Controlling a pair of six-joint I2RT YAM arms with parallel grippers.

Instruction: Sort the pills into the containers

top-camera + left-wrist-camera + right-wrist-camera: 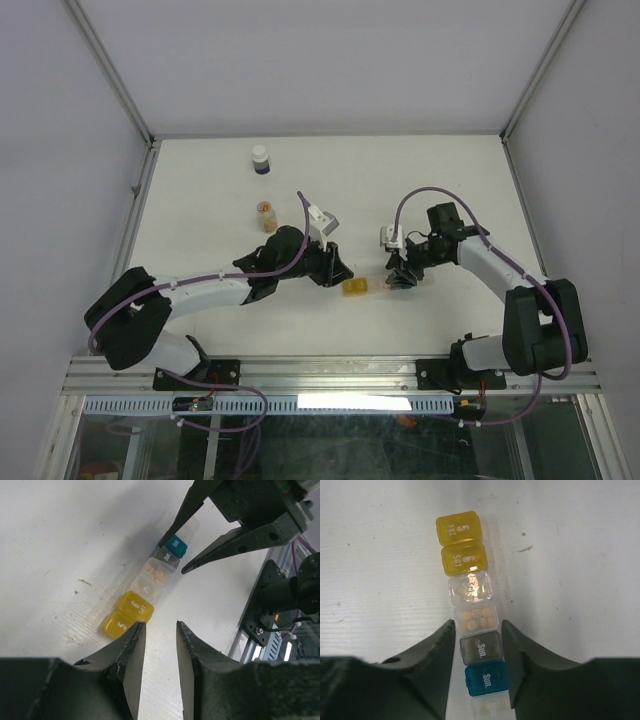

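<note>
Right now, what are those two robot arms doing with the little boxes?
They are working over a row of little pill boxes on the white table. The right pincer straddles the row at the grey box and the teal box; whether it squeezes is unclear. The left pincer hangs open by the yellow end. One clear box holds pale pills.

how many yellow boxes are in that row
2. The FRI box sits at one end of the row; the SAT box touches it, next to a clear box. None seem hidden.
</note>
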